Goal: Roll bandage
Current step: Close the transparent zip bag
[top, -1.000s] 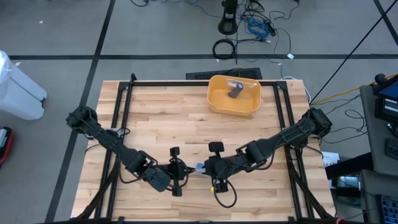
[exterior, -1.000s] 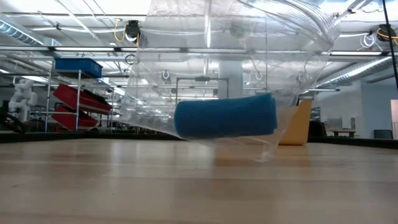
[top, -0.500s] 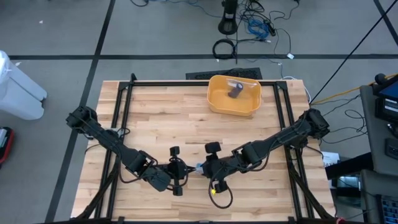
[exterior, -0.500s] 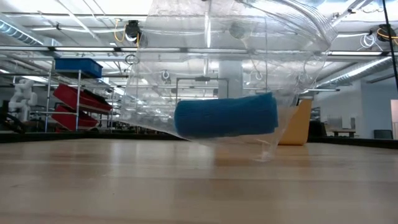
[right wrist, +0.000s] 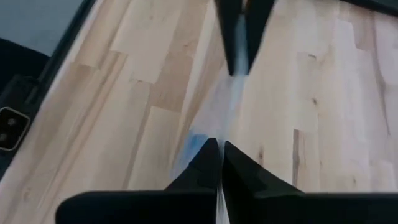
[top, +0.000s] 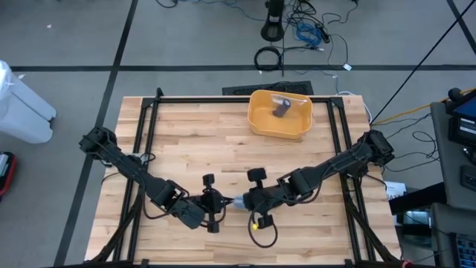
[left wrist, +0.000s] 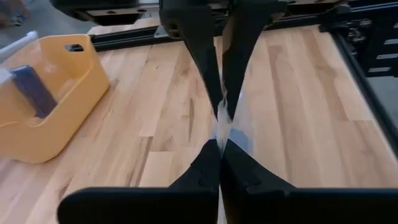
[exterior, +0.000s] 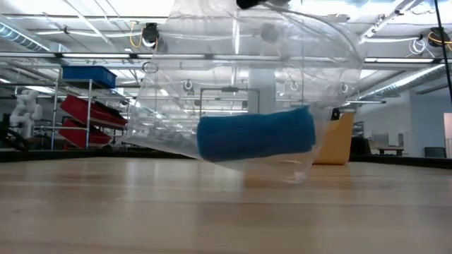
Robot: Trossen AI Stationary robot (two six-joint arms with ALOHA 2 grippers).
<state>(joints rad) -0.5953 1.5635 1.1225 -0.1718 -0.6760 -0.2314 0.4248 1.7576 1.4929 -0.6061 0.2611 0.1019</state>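
Note:
A blue rolled bandage [exterior: 256, 132] lies inside a clear plastic bag [exterior: 212, 85] that hangs over the table's near middle. My left gripper [top: 220, 202] and my right gripper [top: 242, 201] face each other there, both shut on the bag's top. In the left wrist view my left gripper [left wrist: 219, 148] points at the right arm's fingers across a short stretch of bag [left wrist: 225, 127]. The right wrist view shows the same from my right gripper [right wrist: 219, 148]. Whether the bag's lower corner [exterior: 296, 178] touches the table, I cannot tell. My left gripper pinches the bag's top edge [left wrist: 221, 138] between its two fingers, coming slanting down from the table's left. The bag hangs below with the roll in it. My right gripper pinches the same top edge [right wrist: 222, 138] a little farther right, slanting down from the table's right. The plastic between the two holds runs straight.
A yellow basket [top: 280, 115] with a dark object inside stands at the table's far middle, also in the left wrist view [left wrist: 43, 93]. A black frame rail [top: 223, 99] runs along the table's far edge. Bare wood [top: 186, 141] lies between basket and grippers.
My right gripper has sunk slightly and rolled a little; a dark part of it now shows at the low view's top edge. The bag's upper folds on that side have shifted. The bandage roll has stayed where it was.

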